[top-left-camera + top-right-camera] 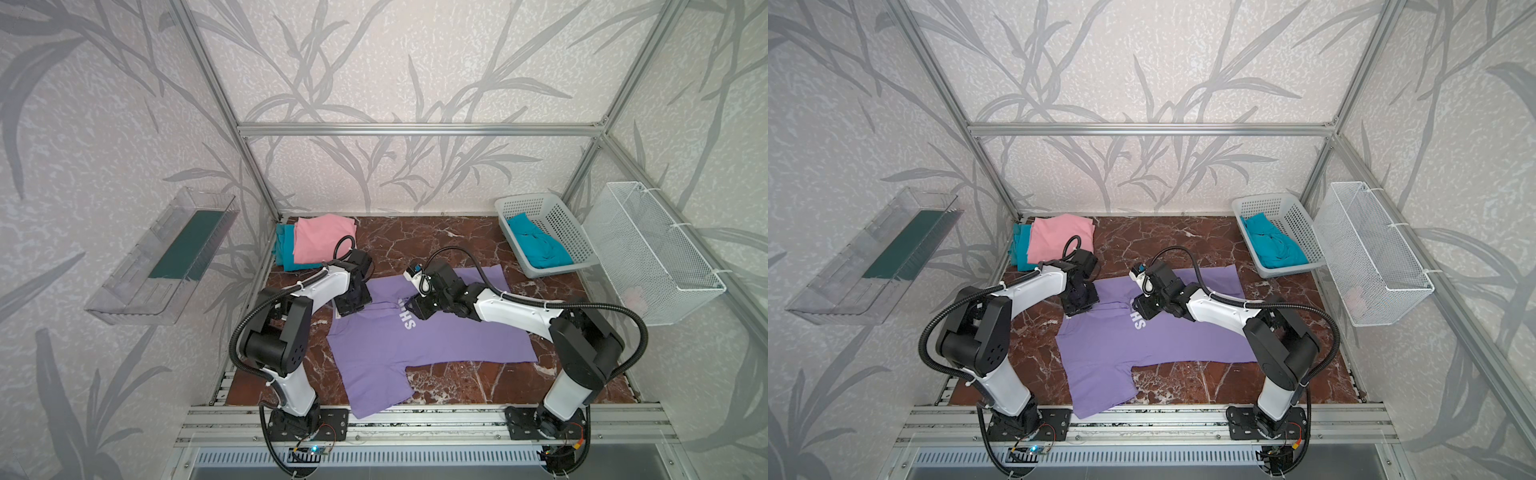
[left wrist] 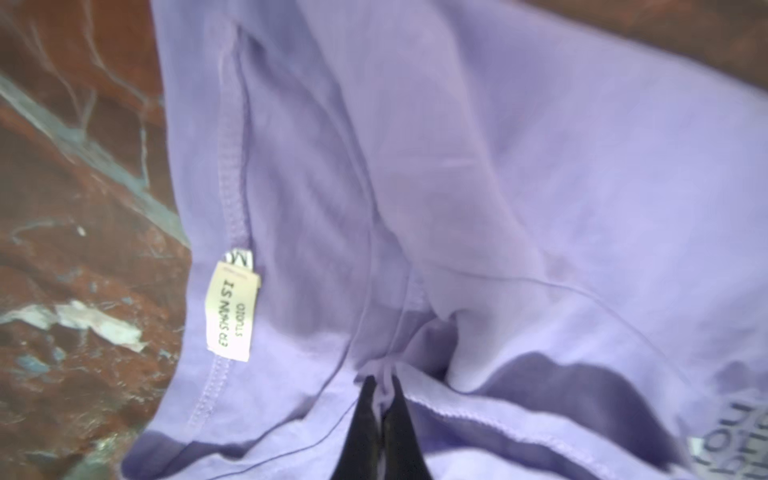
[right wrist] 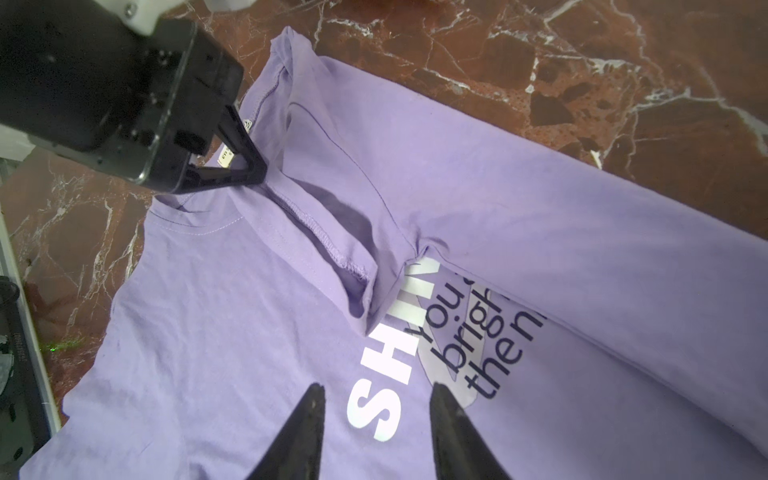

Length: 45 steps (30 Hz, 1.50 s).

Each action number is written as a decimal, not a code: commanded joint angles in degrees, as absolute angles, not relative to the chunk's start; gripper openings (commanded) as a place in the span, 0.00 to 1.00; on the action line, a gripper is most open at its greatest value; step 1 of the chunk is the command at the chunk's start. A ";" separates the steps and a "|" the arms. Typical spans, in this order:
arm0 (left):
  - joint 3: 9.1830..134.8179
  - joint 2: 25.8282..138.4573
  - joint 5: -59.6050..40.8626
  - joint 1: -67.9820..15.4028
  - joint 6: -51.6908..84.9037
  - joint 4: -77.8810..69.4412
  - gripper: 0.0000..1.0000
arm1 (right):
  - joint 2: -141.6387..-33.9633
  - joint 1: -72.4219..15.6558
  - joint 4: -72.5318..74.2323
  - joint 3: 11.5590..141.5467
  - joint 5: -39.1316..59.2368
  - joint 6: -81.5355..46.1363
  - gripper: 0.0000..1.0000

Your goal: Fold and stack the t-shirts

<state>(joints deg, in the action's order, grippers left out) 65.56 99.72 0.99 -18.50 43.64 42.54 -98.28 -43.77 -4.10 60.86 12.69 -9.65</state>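
Note:
A lavender t-shirt (image 1: 415,345) (image 1: 1142,345) with a white "SHINE" print lies spread on the marble table, one side folded over across the print. My left gripper (image 1: 349,309) (image 2: 382,380) is shut on a pinch of its fabric by the collar and label (image 2: 232,316); the right wrist view shows that gripper (image 3: 259,172) at the neckline. My right gripper (image 1: 410,306) (image 3: 376,390) hovers open just over the print, holding nothing. A folded pink t-shirt (image 1: 322,241) rests on a teal one (image 1: 284,249) at the back left. Another teal t-shirt (image 1: 538,247) lies crumpled in the basket.
The white perforated plastic basket (image 1: 552,216) stands at the back right of the table (image 1: 436,245). A white wire basket (image 1: 648,253) hangs on the right wall and a clear plastic tray (image 1: 162,257) on the left wall. Aluminium frame posts ring the table.

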 commanded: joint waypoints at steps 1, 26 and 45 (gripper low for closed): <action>70.51 97.20 5.36 -19.53 43.53 49.63 0.00 | -96.85 -43.42 -3.00 59.94 12.57 -10.37 0.43; 77.00 95.84 12.70 -33.40 43.73 75.10 0.46 | -96.53 -42.65 -0.03 55.72 13.21 -12.46 0.43; 95.35 117.53 12.85 -21.23 37.46 57.55 0.42 | -112.31 -36.05 -12.22 75.52 14.61 -16.64 0.40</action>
